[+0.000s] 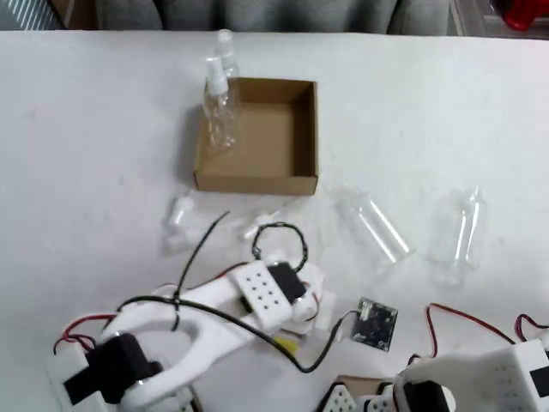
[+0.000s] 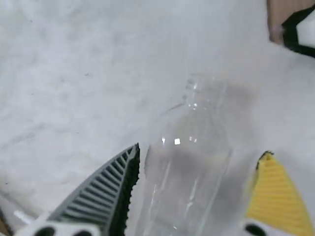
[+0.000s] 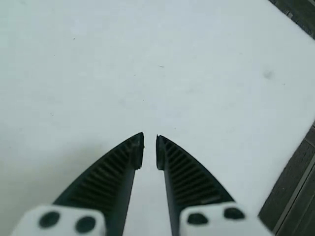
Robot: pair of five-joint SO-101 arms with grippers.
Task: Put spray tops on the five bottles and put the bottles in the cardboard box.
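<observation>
Starting big: white table [image 1: 86, 129], with the cardboard box [image 1: 266, 142] open-topped at its far centre. Left arm [image 1: 171, 343] lies across the near-left of the table, forearm angled toward the middle. Right arm [image 1: 489, 386] sits at the near-right edge.

Bottles next:
- capped bottle [image 1: 220, 116] stands upright at the box's left wall, spray top on. Can't tell if it's inside the wall or just outside.
- second spray top [image 1: 225, 41] shows just behind it. Bottle under it is too faint to place.
- two uncapped bottles lie on the table right-front of the box: near-centre bottle [image 1: 377, 227] and right bottle [image 1: 459, 232], apart from each other and well clear of both grippers.

Left gripper [image 2: 201, 151]: jaws spread wide, one grey finger [image 2: 115, 194] and one yellow finger [image 2: 273, 196]. Clear bottle [image 2: 189, 167] lies on the table between them, open neck pointing away from the wrist. Slight gap shows on both sides, so it's bracketed, not clamped.

Right gripper [image 3: 150, 136]: black fingers almost together, just a sliver between the tips, nothing in them, bare table below.

Small circuit board [image 1: 375, 324] is the left arm's wrist camera. Small clear piece [image 1: 180, 215] lies left-front of the box, too blurred to identify.
</observation>
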